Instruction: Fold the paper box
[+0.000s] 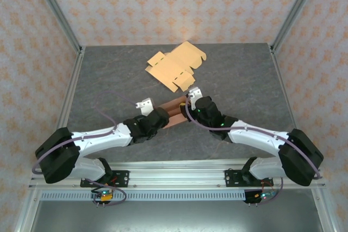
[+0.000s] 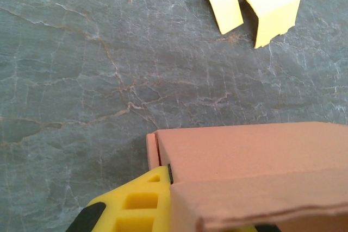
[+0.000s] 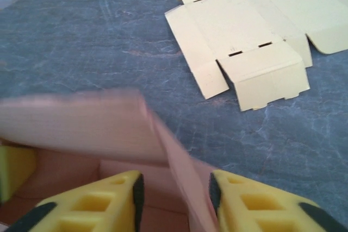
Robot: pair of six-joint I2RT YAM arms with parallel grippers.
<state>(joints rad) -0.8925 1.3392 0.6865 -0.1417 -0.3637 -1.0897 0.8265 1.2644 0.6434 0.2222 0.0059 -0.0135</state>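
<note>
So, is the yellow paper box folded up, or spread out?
Mostly spread out: the yellow paper box lies flat on the table, one end panel bent up slightly.

The table (image 1: pixel 109 80) was a grey slab with pale veins. A flat, unfolded yellow box blank (image 1: pixel 175 64) lay directly on it, upper centre of the top view. The pinkish box (image 1: pixel 173 113), mid-frame, possibly rested on it; contact was unclear.

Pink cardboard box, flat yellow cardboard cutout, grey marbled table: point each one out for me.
pink cardboard box (image 2: pixel 250 153): left wrist view, on its top panel.
flat yellow cardboard cutout (image 3: pixel 234 23): right wrist view, on its central panel.
grey marbled table (image 1: pixel 109 69): top external view, on a bare patch at left.
</note>
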